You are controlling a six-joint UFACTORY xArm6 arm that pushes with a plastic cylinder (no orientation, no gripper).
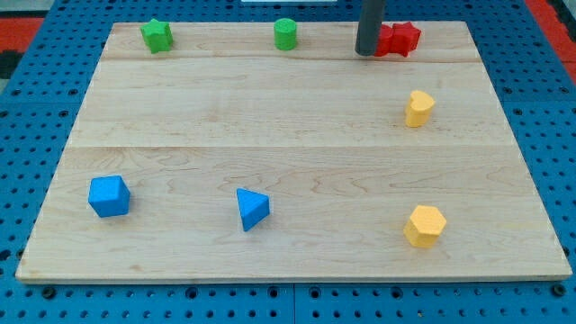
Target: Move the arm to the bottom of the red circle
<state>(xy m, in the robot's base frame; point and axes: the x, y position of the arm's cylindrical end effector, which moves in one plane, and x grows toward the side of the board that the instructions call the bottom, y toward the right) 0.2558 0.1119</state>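
My tip rests on the wooden board near the view's top edge, right of centre. Red shows directly to the tip's right, touching or nearly touching the rod. Its right part is a red star-like block. The red part next to the rod is partly hidden, so I cannot tell whether it is a separate round block. The tip's end is about level with the lower edge of this red part, on its left side.
A green star and a green cylinder stand along the top edge. A yellow block is at the right, a yellow hexagon at the bottom right. A blue cube and a blue triangle are at the bottom left.
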